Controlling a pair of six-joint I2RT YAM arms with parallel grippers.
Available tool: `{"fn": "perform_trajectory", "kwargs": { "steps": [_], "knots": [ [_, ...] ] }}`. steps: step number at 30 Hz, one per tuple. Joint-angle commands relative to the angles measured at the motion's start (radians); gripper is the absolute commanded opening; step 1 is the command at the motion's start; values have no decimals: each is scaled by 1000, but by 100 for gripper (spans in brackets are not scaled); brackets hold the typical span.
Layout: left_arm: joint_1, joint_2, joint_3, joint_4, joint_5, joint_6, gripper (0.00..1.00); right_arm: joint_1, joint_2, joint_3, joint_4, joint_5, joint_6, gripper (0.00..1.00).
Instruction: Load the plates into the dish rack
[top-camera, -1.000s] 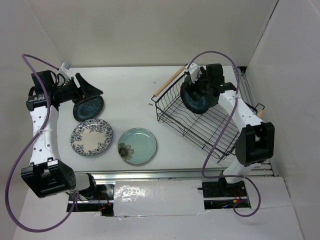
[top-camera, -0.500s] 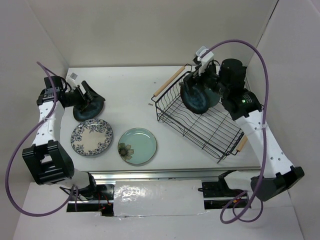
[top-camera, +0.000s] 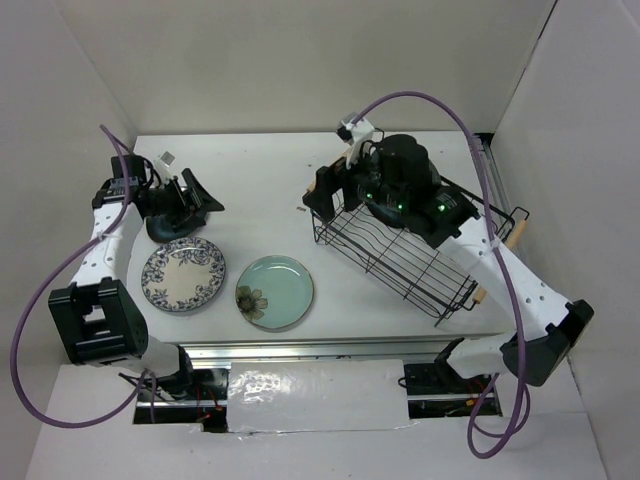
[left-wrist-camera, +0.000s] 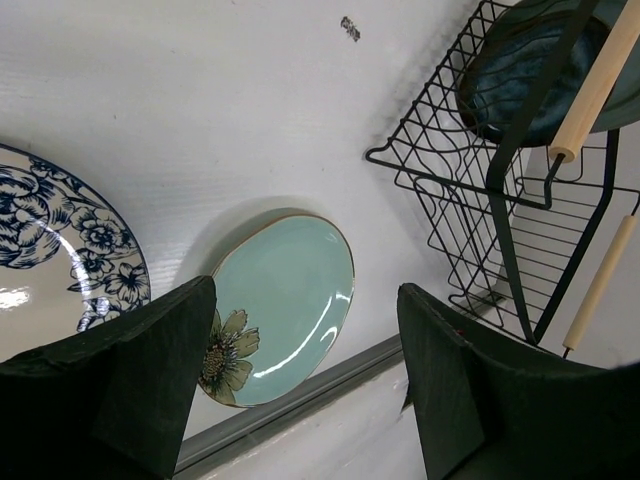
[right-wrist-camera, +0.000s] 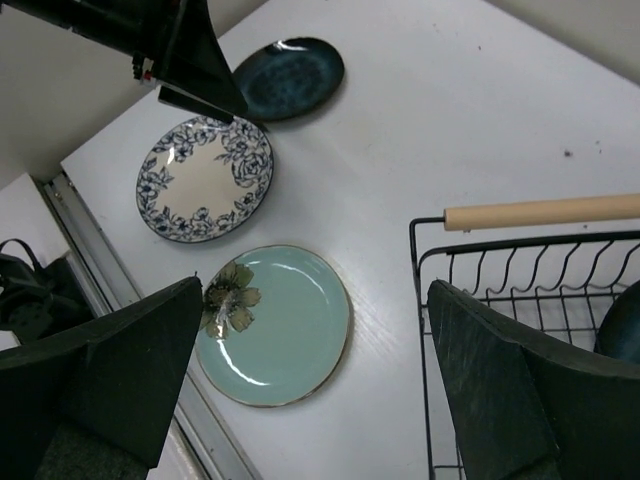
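Walls: plain white panels close on three sides of a white matte tabletop, marked by one dark speck near the rack; a wide elbow swing could strike a panel. Dish rack sits skewed at table right with two plates, one dark blue and one green, standing in it. A knock from the right arm above could shove the light wire frame or tip those plates. Three plates lie flat at table left, well apart from the rack: blue-floral plate, mint flower plate, and navy plate. Glazed rims lying flat on a smooth top will likely skid rather than lift. Left gripper, just beside the navy plate, and right gripper, above the rack's left end, both gape wide with nothing between the fingers.
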Motion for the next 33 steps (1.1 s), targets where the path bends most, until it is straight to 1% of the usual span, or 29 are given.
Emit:
{"fn": "perform_trajectory", "kwargs": {
  "steps": [1,4,5,7,9,11,12,13,14,15,17,18,19,22,25,27,28,29,30,33],
  "knots": [
    [-35,-10,4,15,-24,26,85,59,15,23,-46,138,52,100],
    [-40,-7,1,0,-23,62,86,125,-6,-25,-54,260,76,100],
    [-40,-4,1,-6,-30,65,89,140,-6,-45,-51,276,84,100],
    [-40,1,0,-22,-43,74,89,163,-52,-92,-37,293,99,100],
    [-43,5,-18,-37,-49,83,89,177,-87,-164,-30,322,174,100],
    [-67,4,-38,-37,-70,76,89,177,-130,-222,-34,304,260,100],
    [-74,4,-58,-42,-108,77,89,180,-140,-239,-49,267,275,100],
    [-101,8,-60,-48,-151,83,89,182,-152,-256,-57,248,300,100],
    [-164,25,-55,-80,-203,83,89,186,-160,-293,-65,241,309,100],
    [-184,36,-52,-98,-292,68,89,204,-169,-313,-80,248,327,100],
    [-218,54,-72,-118,-333,39,88,224,-206,-382,-91,271,341,100],
    [-253,51,-89,-109,-321,8,87,240,-219,-402,-105,303,360,100],
    [-265,33,-135,-89,-307,-6,87,246,-242,-436,-118,320,369,100],
    [-269,22,-207,-29,-294,-56,90,264,-293,-476,-166,372,390,100],
    [-269,53,-244,-25,-313,-116,92,278,-344,-503,-206,415,403,100],
    [-285,45,-275,1,-320,-191,91,278,-367,-520,-206,422,403,100],
    [-290,33,-319,17,-323,-219,90,278,-377,-526,-197,423,400,100],
    [-293,19,-342,58,-320,-263,90,275,-390,-529,-192,423,397,100],
    [-304,-7,-380,78,-308,-280,90,274,-390,-528,-194,432,400,100],
    [-334,-38,-429,106,-314,-342,90,272,-374,-511,-195,435,398,100]
  ]
}}
